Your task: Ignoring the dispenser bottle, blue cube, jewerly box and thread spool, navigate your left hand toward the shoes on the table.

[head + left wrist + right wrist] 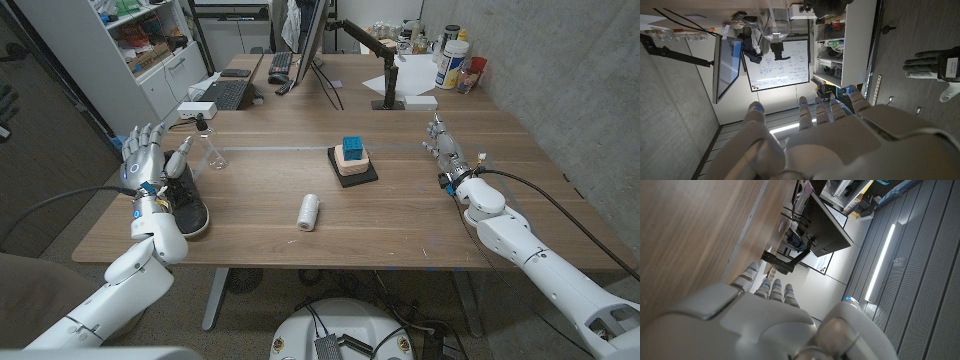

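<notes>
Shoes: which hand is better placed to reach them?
Left. The left hand is raised, open, right beside the shoes at the table's left edge. The right hand is on the far side, past the blue cube.

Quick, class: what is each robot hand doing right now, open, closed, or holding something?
Left hand: open, fingers spread, holding nothing, beside the shoes.
Right hand: open, holding nothing.

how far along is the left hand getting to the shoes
Mostly done: in the head view the left hand is raised, fingers apart, right beside the black shoes at the table's left edge. It holds nothing, and contact cannot be told. Left: at most a small final approach. The right hand waits far across the table.
</notes>
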{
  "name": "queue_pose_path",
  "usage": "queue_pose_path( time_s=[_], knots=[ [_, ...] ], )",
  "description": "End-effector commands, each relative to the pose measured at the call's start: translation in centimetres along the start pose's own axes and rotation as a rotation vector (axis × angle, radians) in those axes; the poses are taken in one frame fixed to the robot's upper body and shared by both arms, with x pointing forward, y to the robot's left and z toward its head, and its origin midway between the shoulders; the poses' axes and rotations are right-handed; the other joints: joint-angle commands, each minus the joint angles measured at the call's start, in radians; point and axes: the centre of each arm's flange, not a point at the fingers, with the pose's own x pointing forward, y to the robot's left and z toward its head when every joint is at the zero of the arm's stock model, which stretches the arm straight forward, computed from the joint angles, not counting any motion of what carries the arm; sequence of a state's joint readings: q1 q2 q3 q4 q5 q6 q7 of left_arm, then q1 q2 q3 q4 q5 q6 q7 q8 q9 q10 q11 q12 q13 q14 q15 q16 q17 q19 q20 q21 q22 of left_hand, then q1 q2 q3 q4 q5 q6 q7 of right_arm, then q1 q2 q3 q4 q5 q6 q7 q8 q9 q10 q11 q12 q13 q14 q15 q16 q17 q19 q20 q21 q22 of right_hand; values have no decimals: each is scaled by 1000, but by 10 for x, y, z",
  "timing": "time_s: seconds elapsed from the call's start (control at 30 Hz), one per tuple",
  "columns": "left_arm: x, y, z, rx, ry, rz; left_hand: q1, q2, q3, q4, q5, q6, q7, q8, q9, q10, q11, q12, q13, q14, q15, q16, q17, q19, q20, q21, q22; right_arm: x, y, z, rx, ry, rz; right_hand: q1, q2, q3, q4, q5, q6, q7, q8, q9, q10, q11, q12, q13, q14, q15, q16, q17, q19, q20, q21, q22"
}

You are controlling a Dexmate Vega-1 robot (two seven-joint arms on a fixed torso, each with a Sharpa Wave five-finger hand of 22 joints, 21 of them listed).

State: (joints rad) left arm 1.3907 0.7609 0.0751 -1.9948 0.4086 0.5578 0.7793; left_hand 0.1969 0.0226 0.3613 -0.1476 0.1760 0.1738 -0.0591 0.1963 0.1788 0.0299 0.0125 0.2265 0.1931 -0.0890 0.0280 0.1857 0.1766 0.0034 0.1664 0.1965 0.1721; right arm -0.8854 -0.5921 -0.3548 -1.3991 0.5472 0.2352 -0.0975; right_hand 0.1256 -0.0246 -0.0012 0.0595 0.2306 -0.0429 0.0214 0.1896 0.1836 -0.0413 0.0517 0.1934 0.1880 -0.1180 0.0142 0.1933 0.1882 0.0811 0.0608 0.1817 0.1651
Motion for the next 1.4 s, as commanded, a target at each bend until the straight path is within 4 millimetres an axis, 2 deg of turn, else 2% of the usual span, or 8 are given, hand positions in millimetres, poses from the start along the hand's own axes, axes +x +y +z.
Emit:
queue_pose_path(
  time_s=[0.03,0.53,1.03,1.4],
  knots=[
    [3,-2,-11,4,12,-12,13,-1,5,0,0,5,3,3,3,8,-2,5,5,2,2,7,4,5,2,3,3,0,4,0,1,0,4,-6,1,-6,3,-2,-3,-7,5,5,-5,5,4,3,-6,-1,5,6,5,-3,6,4],
    [12,-11,-19,22,35,-67,13,-5,4,0,-1,1,4,-1,3,4,0,2,5,2,2,5,4,3,5,1,3,3,7,0,-1,0,8,-10,-3,-11,3,-2,-1,-8,5,5,-5,4,4,3,-4,-1,5,6,4,2,5,4],
    [17,-16,-12,41,57,-98,15,-6,4,0,-1,-10,8,-8,3,-11,2,-5,5,-11,11,-1,4,-6,8,-4,3,6,8,0,-5,10,10,-12,-3,-13,3,-2,-3,-8,5,5,-6,3,4,3,-5,-1,5,6,3,1,5,4],
    [17,-19,-14,46,64,-114,18,-5,5,0,-1,-13,8,-8,3,-11,4,-5,5,-13,12,-1,4,-7,8,-5,3,8,9,0,-9,15,19,-12,-2,-14,3,-1,-3,-8,5,5,-6,3,4,3,-6,-1,5,6,1,0,5,4]
  ],
)
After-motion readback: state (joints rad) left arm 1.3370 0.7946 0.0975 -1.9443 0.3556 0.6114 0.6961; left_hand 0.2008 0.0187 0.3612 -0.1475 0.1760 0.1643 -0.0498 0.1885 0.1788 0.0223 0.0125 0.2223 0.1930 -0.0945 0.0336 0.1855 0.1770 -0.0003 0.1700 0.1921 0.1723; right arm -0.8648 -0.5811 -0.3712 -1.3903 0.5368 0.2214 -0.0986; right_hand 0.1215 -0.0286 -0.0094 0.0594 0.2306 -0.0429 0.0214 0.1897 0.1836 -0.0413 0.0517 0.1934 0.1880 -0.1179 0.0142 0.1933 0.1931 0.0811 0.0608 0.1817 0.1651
